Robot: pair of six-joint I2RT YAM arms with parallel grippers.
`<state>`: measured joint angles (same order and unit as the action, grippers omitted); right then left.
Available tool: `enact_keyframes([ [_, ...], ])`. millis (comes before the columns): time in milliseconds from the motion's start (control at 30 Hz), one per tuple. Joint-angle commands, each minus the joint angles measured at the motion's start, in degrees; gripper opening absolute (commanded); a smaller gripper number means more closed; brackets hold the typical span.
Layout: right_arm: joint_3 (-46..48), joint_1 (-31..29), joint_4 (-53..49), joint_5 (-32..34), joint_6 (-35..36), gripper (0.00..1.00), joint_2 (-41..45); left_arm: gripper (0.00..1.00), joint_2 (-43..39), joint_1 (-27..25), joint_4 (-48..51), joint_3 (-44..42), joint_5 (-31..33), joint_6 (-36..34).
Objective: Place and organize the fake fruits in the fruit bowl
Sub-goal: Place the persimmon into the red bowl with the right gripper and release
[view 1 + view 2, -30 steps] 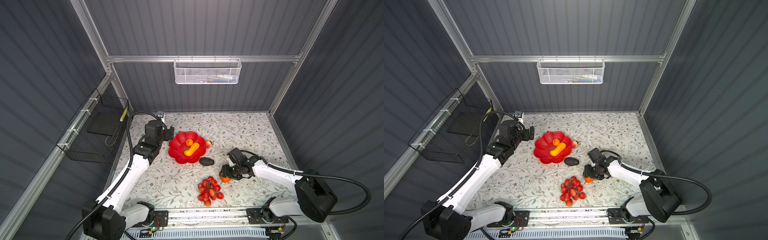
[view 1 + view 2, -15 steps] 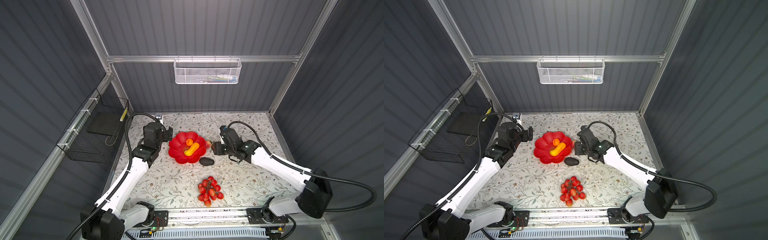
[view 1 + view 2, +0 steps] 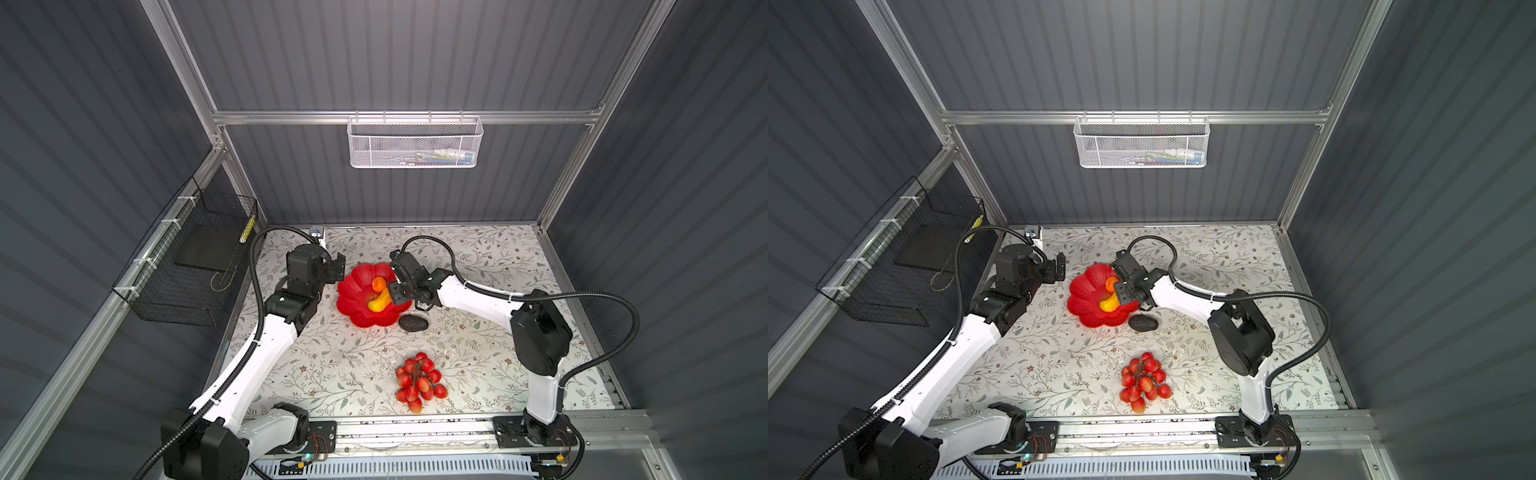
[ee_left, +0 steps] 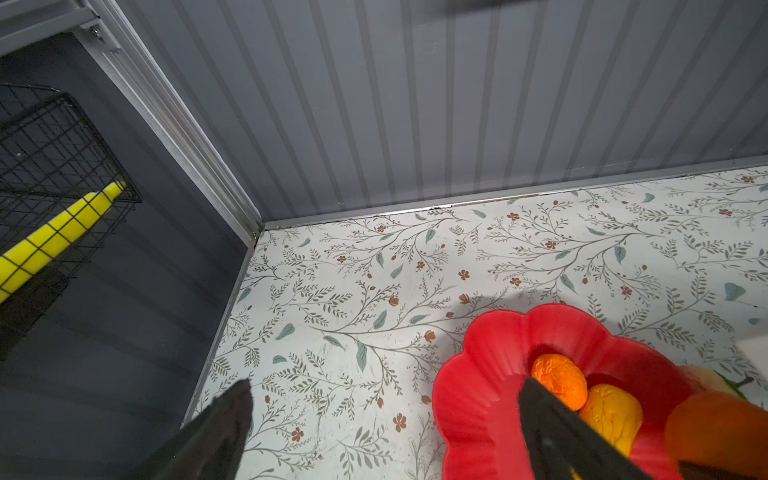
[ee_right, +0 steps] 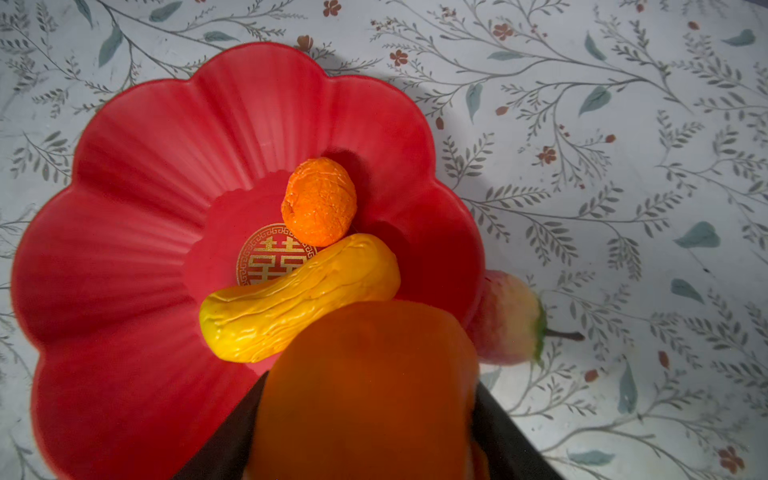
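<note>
the right hand is clenched on an orange above the fruit bowl, i think to drop it beside the other orange and yellow gourd. the left hand waits released near the rim. avocado and grape bunch lie on the desk.

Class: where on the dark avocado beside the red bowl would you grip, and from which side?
Probably from above, across the avocado at its middle: it lies flat, long axis sideways, and the fruit bowl crowds its far side.
</note>
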<state>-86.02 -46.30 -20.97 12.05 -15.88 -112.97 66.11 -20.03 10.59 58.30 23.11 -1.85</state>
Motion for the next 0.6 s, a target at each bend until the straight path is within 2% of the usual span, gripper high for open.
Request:
enact_keyframes([
  [0, -3.08, -0.45, -0.69, 1.46, 2.25, 0.55, -2.55, 1.0, -0.6, 0.43, -0.59, -0.76, -0.73, 0.88],
  [100, -4.78, -0.63, -0.98, 1.12, 2.25, 0.61, -4.38, 1.0, -0.55, 0.48, -0.49, -0.78, -1.04, 1.06],
  [300, -6.72, -0.63, -3.02, 1.47, 2.02, 0.78, -4.72, 1.0, -0.29, 0.45, -0.31, -0.64, -1.8, 1.06],
  [433, -4.82, -0.24, -1.6, 2.01, 1.66, 0.86, 0.54, 1.0, -0.13, 0.44, -0.41, -0.71, -3.94, 0.37],
  [567, 0.18, 1.26, 3.63, 1.35, 0.67, 0.93, 9.07, 1.0, 0.71, 0.43, -0.23, -0.4, -11.14, -1.02],
])
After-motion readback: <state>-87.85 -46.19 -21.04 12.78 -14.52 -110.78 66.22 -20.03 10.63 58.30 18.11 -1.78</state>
